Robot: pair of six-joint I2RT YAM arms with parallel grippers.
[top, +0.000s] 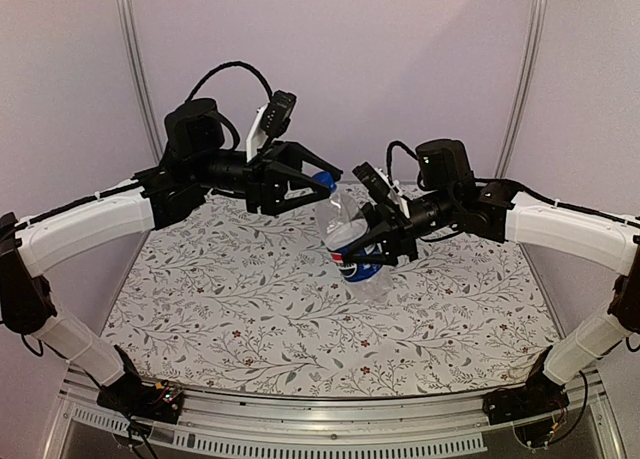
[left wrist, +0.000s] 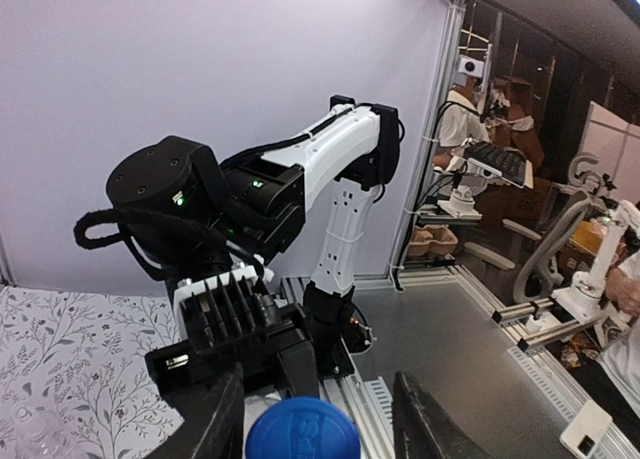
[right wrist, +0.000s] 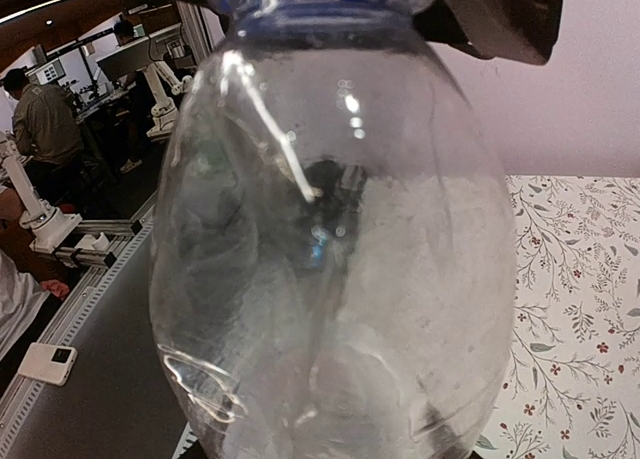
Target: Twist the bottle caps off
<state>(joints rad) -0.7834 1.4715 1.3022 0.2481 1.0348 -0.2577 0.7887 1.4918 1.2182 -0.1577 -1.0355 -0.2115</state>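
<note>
Hovering above the table [top: 230, 309], the Pepsi bottle [top: 340, 219] is clamped at its label by the right gripper [top: 372, 249], with its blue cap [left wrist: 303, 431] pointing toward eleven o'clock. The left gripper [top: 328, 182] straddles the cap, jaws apart. Light, thin plastic, likely crushable; best hold is the stiff cap's rim.

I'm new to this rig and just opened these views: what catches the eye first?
A clear plastic bottle with a blue Pepsi label is held tilted over the floral tablecloth, clamped in the right gripper at centre. The left gripper, at upper left, straddles its bright blue round screw cap, a gap showing on one side.
</note>
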